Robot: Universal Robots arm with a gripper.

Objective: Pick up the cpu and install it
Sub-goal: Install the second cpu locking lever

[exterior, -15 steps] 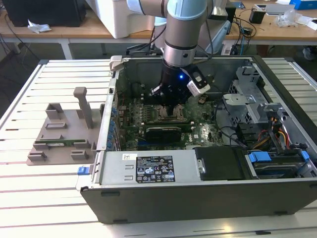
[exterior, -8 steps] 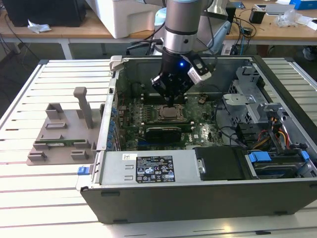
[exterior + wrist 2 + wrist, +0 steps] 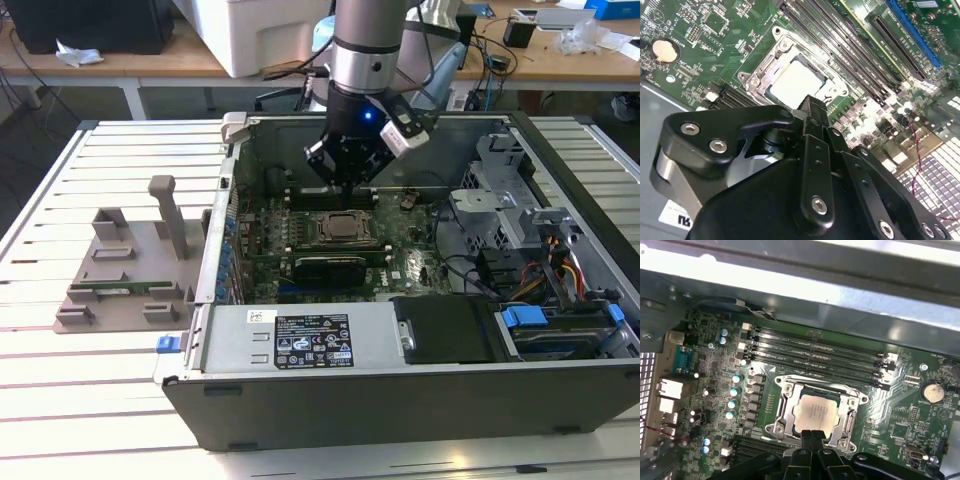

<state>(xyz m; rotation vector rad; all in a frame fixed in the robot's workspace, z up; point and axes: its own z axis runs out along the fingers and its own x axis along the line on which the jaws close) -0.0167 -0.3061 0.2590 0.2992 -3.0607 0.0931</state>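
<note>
On the exterior view's left, a grey plastic tray (image 3: 125, 270) lies on the slatted surface (image 3: 90, 400), just beside the open computer case (image 3: 400, 390). Its pockets look bare apart from a long narrow green memory stick (image 3: 112, 290) lying along it; no chip can be made out there.

Moving right, inside the case, the green motherboard (image 3: 415, 262) lies flat, and the dark metal socket frame (image 3: 335, 228) sits near its middle. The cpu (image 3: 816, 413) lies within that frame, its silvery top facing up, flat and square to the frame's edges as far as both wrist views show. A row of long memory slots (image 3: 815, 357) runs just beside the socket on its far side.

The hand (image 3: 343, 178) hangs above the socket, near it but apart from the chip. In both wrist views its two fingertips (image 3: 812, 437) are pressed together with no gap and nothing between them: it is closed and empty.

By my reading, the pick and the placing are done, since the chip rests in the socket and the hand has let go. Whether the frame's cover and lever are locked down I cannot tell, so securing the chip may remain.

On the exterior view's right stand the drive cage (image 3: 500, 190) and blue-tabbed bays (image 3: 525, 320).
</note>
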